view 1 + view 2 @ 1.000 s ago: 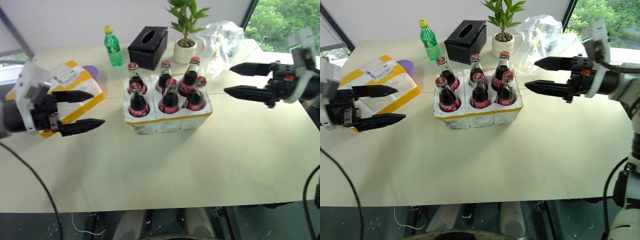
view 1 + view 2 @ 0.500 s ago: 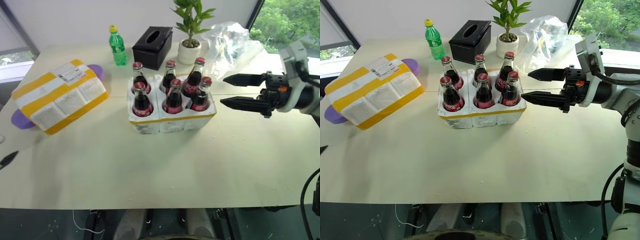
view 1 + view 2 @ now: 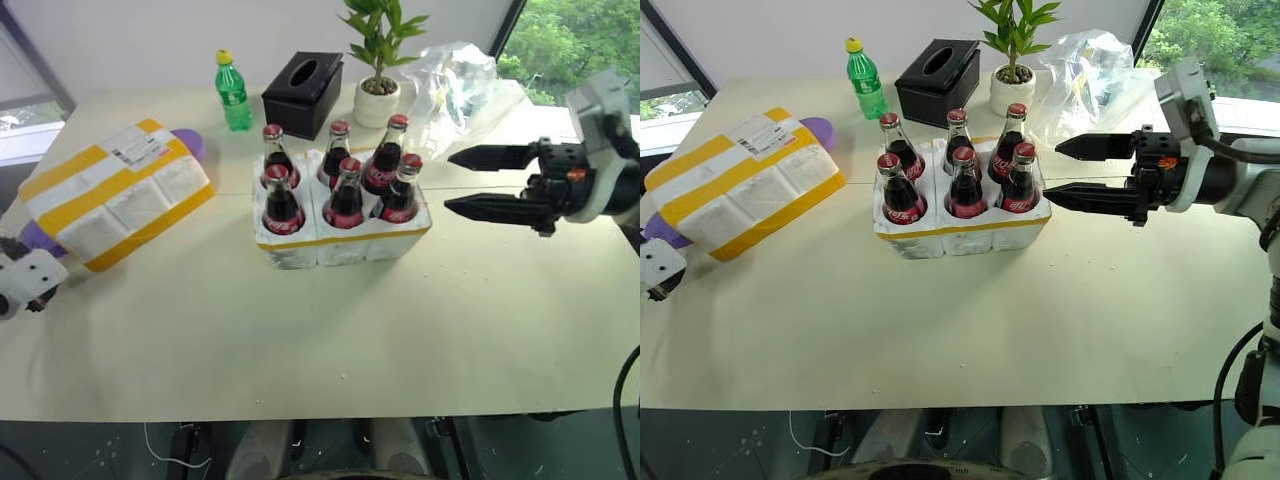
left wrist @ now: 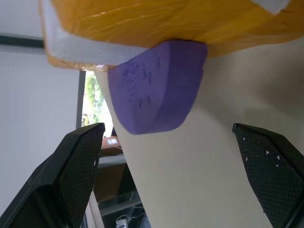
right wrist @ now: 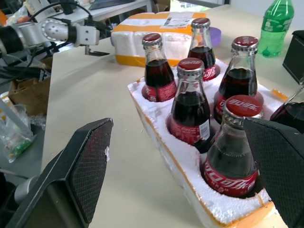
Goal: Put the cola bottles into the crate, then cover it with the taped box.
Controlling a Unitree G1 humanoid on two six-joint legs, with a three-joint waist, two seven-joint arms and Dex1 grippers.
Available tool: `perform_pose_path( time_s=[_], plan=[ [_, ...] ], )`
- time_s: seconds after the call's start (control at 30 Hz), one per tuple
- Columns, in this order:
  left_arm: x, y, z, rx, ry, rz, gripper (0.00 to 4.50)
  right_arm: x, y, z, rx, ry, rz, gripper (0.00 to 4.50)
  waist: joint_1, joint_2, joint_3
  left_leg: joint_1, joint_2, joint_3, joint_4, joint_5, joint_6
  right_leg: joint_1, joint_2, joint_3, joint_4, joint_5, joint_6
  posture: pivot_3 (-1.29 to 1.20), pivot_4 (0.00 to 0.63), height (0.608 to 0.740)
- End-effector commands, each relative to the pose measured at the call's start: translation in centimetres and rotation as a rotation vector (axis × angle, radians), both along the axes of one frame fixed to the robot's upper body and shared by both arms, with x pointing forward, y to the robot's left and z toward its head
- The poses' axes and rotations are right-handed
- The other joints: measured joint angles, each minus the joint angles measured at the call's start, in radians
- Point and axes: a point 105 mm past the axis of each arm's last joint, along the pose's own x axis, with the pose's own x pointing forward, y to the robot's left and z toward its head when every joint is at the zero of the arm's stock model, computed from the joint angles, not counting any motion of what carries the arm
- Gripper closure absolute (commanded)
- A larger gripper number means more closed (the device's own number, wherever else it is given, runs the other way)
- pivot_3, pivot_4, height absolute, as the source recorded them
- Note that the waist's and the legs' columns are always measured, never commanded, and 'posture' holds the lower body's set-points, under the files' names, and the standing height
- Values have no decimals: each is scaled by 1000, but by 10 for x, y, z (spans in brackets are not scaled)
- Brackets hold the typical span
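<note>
On the table (image 3: 300,330) six cola bottles (image 3: 345,195) stood in the crate (image 3: 340,240); the taped box (image 3: 115,205) lay well left; both tools, left (image 4: 175,175) and right (image 3: 455,182), were spread, empty

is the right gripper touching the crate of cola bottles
Apart. In the left eye view a strip of bare table shows between the open right gripper and the crate; the fingertips stop short of its side.

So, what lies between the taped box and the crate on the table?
Nothing: in the left eye view only bare table lies between the taped box and the crate.
</note>
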Motion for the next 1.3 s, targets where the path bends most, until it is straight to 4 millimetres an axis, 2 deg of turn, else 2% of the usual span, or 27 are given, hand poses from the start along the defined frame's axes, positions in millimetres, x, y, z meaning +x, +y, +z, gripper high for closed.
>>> perform_pose_path(
  time_s=[0.03, 0.3, 0.43, 0.53, 0.7, 0.73, 0.77, 0.9, 1.07, 1.2, 1.27, 1.3],
  plan=[
    [8, 5, 6, 52, -27, -5, 0, -15, 0, 16, -13, -60, 20, 61, 3, 0, 0, 0, 0, 0, 0, 0, 0, 0, 0, 0, 1, 0, 0, 0, 150, 732],
    [33, -3, 4, 81, -68, -39, 0, -21, 1, 16, -5, -57, 6, 61, 5, -4, -2, 0, -1, 0, 2, 0, 0, 0, 0, 0, 2, 0, 0, 0, 150, 732],
    [40, -5, -1, 78, -62, -39, 0, -22, 2, 15, -3, -54, 0, 61, 4, -4, -2, 0, -1, 0, 2, 1, 2, 0, 0, 0, 3, 0, 0, 0, 150, 732],
    [40, -5, -5, 58, -47, -34, 831, -22, 2, 15, -4, -53, -6, 0, 4, -4, -2, 0, 0, 0, 2, 2, 2, 0, 0, 0, 3, 0, 0, 0, 150, 732],
    [38, 2, 0, 51, -55, -9, 3393, -22, -5, 15, -12, -42, -38, 0, 5, -4, -3, 0, -1, 0, 2, 2, 3, 0, 0, 0, 4, 0, 0, 0, 150, 732],
    [37, 5, 6, 61, -66, 0, 3629, -21, -9, 14, -8, -12, -52, 0, 4, -4, -3, 0, -1, 0, 3, 2, 3, 0, 0, 0, 4, 0, 0, 0, 150, 732],
    [38, 7, 10, 69, -74, 5, 3629, -21, -12, 12, -4, 9, -61, 0, 4, -4, -3, 0, -1, 0, 3, 2, 3, 0, 0, 0, 4, 0, 0, 0, 150, 732],
    [45, 4, 51, 71, -184, -29, 3629, -17, -24, 5, -59, -24, -130, 0, 4, -5, -3, 0, 0, 0, 3, 2, 3, 0, 0, 0, 4, 0, 0, 0, 150, 732],
    [55, -20, 115, 64, -332, -153, 3629, -14, -34, 3, -45, -15, -170, 0, 6, -6, -3, 0, 0, 0, 4, 2, 2, 0, 0, 0, 4, 0, 0, 0, 150, 732],
    [59, -57, 171, 72, -447, -289, 3629, -12, -35, -3, -34, -8, -183, 0, 5, -6, -3, 0, -1, 0, 4, 1, 3, 1, 0, 0, 3, 0, 0, 0, 150, 732],
    [61, -84, 196, 70, -501, -368, 3629, -11, -35, -5, -29, -5, -182, 0, 5, -6, -3, 0, -1, 0, 4, 1, 3, 1, 0, 0, 3, 0, 0, 0, 150, 732],
    [62, -104, 208, 66, -521, -431, 3629, -10, -35, -7, -28, -4, -183, 0, 4, -6, -3, 0, -1, 0, 4, 1, 3, 1, 0, 0, 3, 0, 0, 0, 150, 732]
  ],
)
